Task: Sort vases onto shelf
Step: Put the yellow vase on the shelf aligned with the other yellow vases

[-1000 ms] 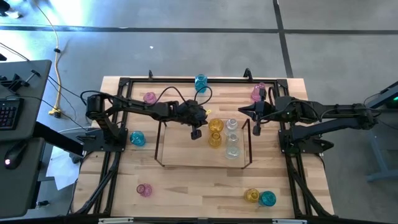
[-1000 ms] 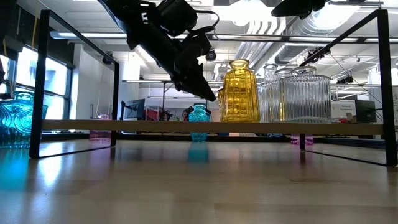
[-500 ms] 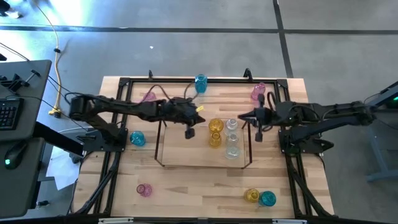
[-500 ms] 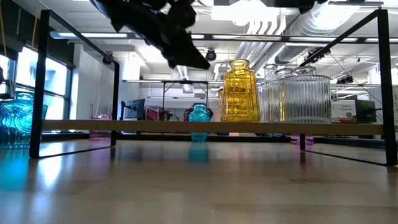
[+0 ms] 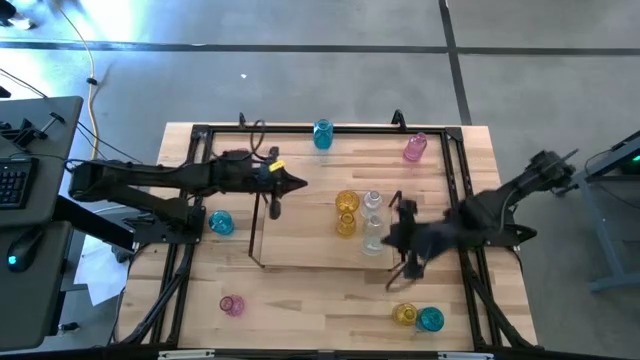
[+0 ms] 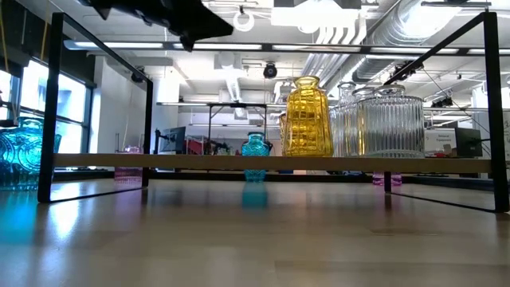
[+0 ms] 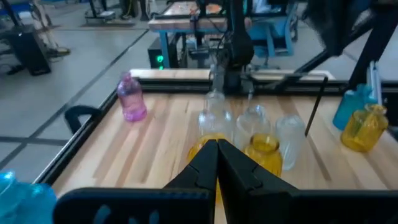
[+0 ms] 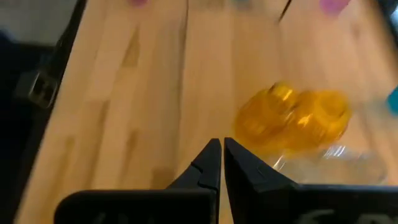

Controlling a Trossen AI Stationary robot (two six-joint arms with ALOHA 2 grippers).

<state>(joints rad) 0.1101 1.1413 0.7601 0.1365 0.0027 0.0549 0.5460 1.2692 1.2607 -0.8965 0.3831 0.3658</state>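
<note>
High view gives the clearest tally, so here's where I'm at: the shelf (image 5: 262,238) sits mid-table with five vases bunched at its right end, two yellow vases (image 5: 346,203) and three clear vases (image 5: 372,237), and the whole left stretch of it is bare. So I'd call it roughly a third done, more or less. Left on the table are a blue vase (image 5: 322,133) at the far edge, a pink vase (image 5: 415,147) at the far right corner, another blue one (image 5: 221,222) off the shelf's left end, a small pink one (image 5: 232,305) near the front left, and a yellow and blue pair (image 5: 417,318) touching each other at the front right. That's six loose ones I can count; if there are more, they're hidden by my arms. My left gripper (image 5: 274,206) hangs over the shelf's left end, and in the left wrist view its fingers are pinched together with nothing between them. My right gripper (image 5: 404,268) is down by the shelf's near right corner, not far from that front right pair, and in the right wrist view its fingers (image 8: 205,163) are also closed up and carrying nothing. Low view backs up the shelf count, a yellow one (image 6: 307,117) beside the ribbed clear ones (image 6: 388,121). Both hands are free, so my guess is the front right pair goes next.
</note>
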